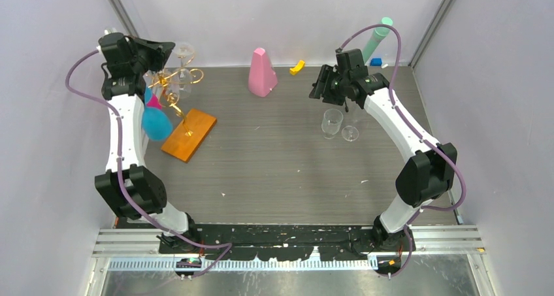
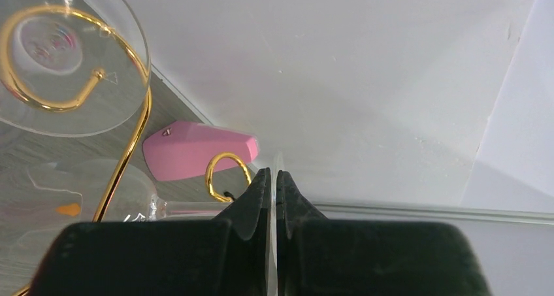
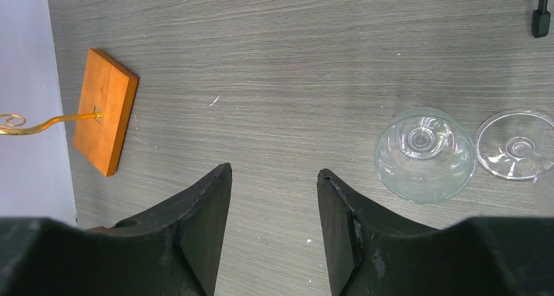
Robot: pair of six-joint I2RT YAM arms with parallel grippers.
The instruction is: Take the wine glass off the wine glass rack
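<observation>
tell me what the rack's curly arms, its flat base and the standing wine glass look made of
rack arms: likely metal wire, polished gold finish, glinting along the curls. rack base: probably wood, smooth orange-brown, faint grain. standing wine glass: clear glass, possibly plastic; table grain shows through it.

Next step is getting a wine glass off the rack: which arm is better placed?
Left. Its fingers are shut up among the wine glass rack's gold spirals, beside a hanging wine glass foot. The right fingers stand open above two glasses standing on the table, away from the rack.
</observation>
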